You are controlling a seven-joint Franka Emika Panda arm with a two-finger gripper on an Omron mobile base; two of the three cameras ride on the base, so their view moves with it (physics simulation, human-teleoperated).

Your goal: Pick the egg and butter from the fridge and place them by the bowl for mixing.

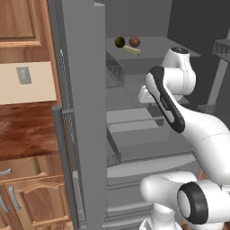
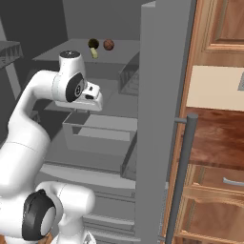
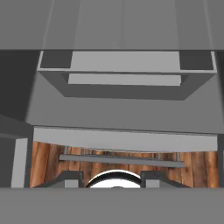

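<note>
The grey fridge stands open, its door swung to the left with a long bar handle. On the upper shelf lie the reddish-brown egg and the pale yellow butter, the stick just in front of the egg. My gripper is open and holds nothing. It points down inside the fridge, well below that shelf, over a grey drawer. The white hand hangs above the drawer. The bowl is out of view.
A dark olive-black ball rests on the same shelf, close beside the butter. Wire racks line the fridge's side. Wooden cabinets and drawers flank the fridge. Wood floor shows under the lowest shelf.
</note>
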